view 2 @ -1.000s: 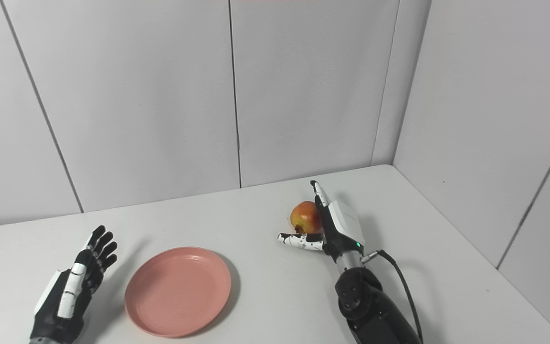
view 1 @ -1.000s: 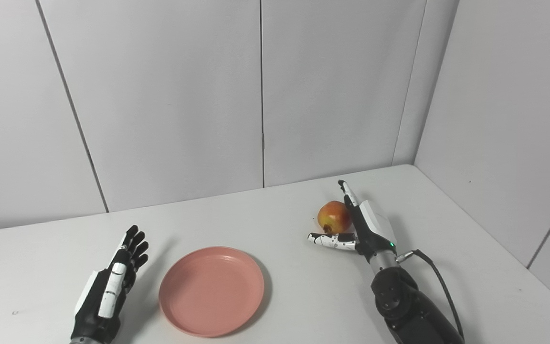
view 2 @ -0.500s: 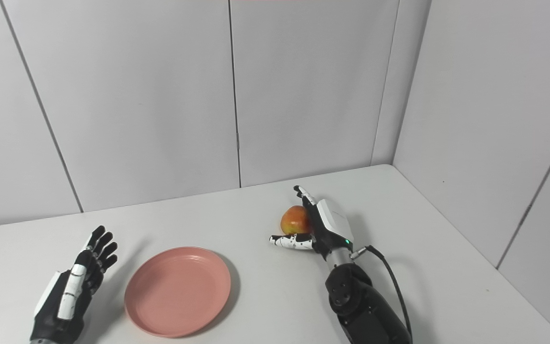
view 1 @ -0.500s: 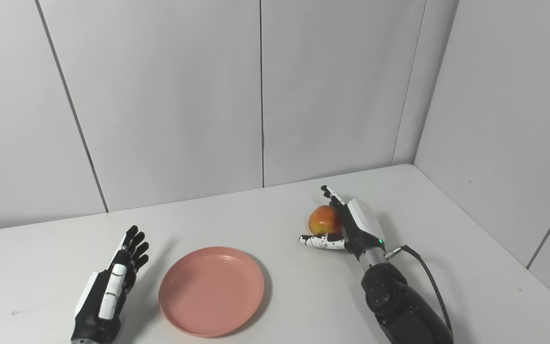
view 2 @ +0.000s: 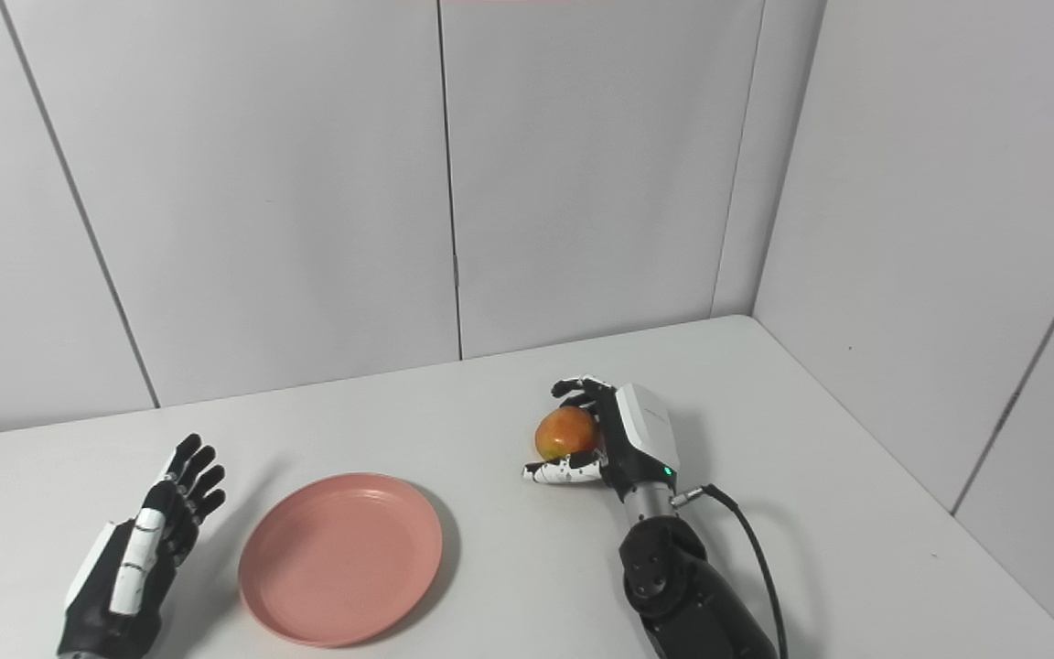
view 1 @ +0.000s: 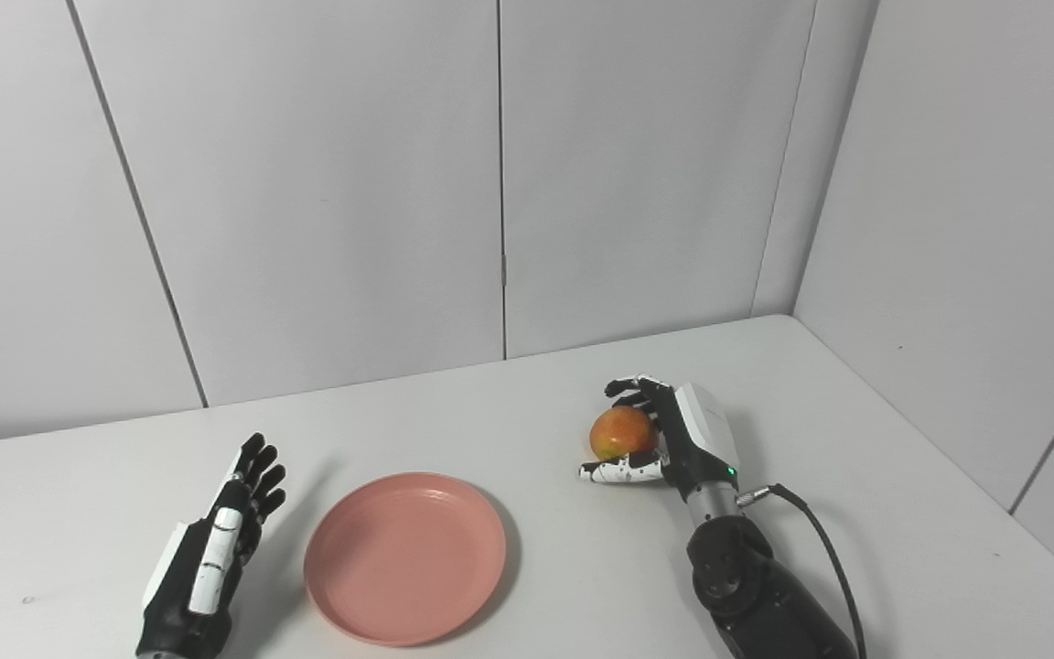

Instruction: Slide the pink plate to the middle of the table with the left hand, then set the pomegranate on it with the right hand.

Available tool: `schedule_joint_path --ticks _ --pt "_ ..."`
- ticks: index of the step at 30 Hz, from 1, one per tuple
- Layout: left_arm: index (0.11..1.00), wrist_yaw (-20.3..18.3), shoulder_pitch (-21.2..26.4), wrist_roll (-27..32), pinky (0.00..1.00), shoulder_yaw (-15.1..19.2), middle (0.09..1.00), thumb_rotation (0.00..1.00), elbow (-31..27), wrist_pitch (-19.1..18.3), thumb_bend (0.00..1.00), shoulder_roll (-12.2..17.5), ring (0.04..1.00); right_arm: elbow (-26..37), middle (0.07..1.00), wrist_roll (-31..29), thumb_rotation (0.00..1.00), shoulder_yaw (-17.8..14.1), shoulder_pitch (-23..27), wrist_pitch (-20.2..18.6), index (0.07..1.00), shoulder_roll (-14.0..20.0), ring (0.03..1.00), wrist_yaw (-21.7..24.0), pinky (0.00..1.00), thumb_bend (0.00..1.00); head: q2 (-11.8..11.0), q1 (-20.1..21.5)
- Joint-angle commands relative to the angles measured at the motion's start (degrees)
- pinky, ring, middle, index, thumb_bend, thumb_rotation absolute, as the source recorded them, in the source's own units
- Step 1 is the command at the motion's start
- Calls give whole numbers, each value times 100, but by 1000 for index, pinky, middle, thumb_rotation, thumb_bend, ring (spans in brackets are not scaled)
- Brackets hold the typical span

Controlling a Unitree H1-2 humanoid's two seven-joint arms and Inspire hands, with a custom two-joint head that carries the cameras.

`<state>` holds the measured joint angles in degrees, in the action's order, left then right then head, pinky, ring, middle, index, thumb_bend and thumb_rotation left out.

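Fingers of my right hand curl over the round red-yellow pomegranate, thumb beneath, right of the empty round pink plastic plate. My left hand rests open beside the plate.

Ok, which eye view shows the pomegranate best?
Right eye view, marginally: the pomegranate sits nearer the frame's centre, its near side clear between the right hand's curled fingers and thumb. The left eye view shows the same fruit, equally wrapped.
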<state>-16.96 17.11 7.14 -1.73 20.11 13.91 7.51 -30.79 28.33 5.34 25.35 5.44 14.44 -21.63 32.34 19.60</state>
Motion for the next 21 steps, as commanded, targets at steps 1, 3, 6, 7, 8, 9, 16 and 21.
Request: schedule_joint_path --ticks 1,3,6,7,8,9,16,21 --pt "1000 39 -200 -20 968 -21 999 1000 76 -50 611 -29 979 149 505 11 0 -52 215 322 519 109 437 -190 465 514 -3 -21" --pt "1000 50 -203 -35 970 -27 1000 1000 61 -60 611 -35 980 154 505 -4 0 -68 204 343 515 112 437 -216 464 514 -5 -36" --pt "1000 51 -205 -31 971 -26 1000 1000 44 -84 611 -45 980 198 505 2 0 -81 184 383 514 107 436 -283 457 514 -5 -63" --pt "1000 38 -207 -14 971 -26 1000 1000 44 -84 611 -48 981 212 505 5 0 -83 179 422 514 106 436 -319 456 514 -2 -103" --pt "1000 28 -208 -3 975 -25 1000 1000 45 -83 610 -49 984 220 504 7 0 -84 177 450 514 107 435 -344 456 514 -2 -103" --pt "1000 45 -209 -24 977 -29 1000 1000 41 -80 610 -57 985 259 504 4 0 -94 170 517 514 105 435 -384 456 514 8 -160" --pt "1000 161 -257 -130 962 -65 996 1000 -123 -200 601 -141 975 856 500 -141 0 -223 66 682 517 29 437 -307 452 515 29 -444" --pt "1000 204 -309 -138 966 -101 998 1000 -309 -370 602 -221 980 1351 507 -194 0 -225 -16 768 520 -6 452 -204 392 504 61 -703"
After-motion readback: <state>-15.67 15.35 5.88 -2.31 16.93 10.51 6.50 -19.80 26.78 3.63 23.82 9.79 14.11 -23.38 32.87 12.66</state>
